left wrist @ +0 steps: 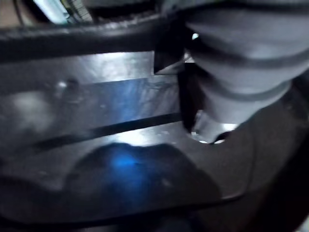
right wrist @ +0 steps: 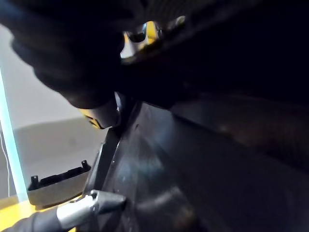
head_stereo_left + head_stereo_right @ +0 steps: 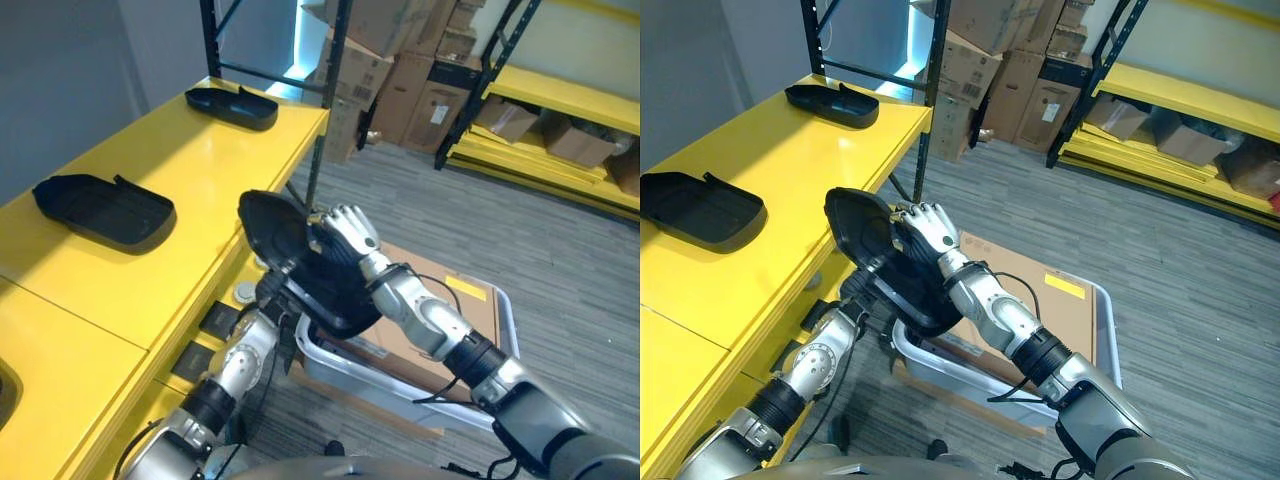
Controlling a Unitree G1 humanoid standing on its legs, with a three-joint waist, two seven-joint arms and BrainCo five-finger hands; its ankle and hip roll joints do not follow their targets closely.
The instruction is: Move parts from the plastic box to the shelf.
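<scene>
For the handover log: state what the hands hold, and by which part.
A black plastic part, lifted between both hands beside the yellow shelf. The right hand curls over its upper edge; the left hand supports its lower edge, fingers hidden.

Cardboard boxes (image 3: 400,70) stacked in back — grey carpet floor (image 3: 560,240) underfoot.

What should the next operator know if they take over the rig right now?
Right hand: fingers curled over the upper edge of the black part, which is held tilted in the air beside the yellow shelf.
Left hand: under the part's lower side, fingers hidden, grip unclear.
Plastic box: on the floor below the arms, with a cardboard sheet lying in it.
Done: three black parts rest on the shelf, one near, one midway, one at the far end.
Left: set the held part down on the shelf. Whether more parts remain in the box cannot be told.
</scene>
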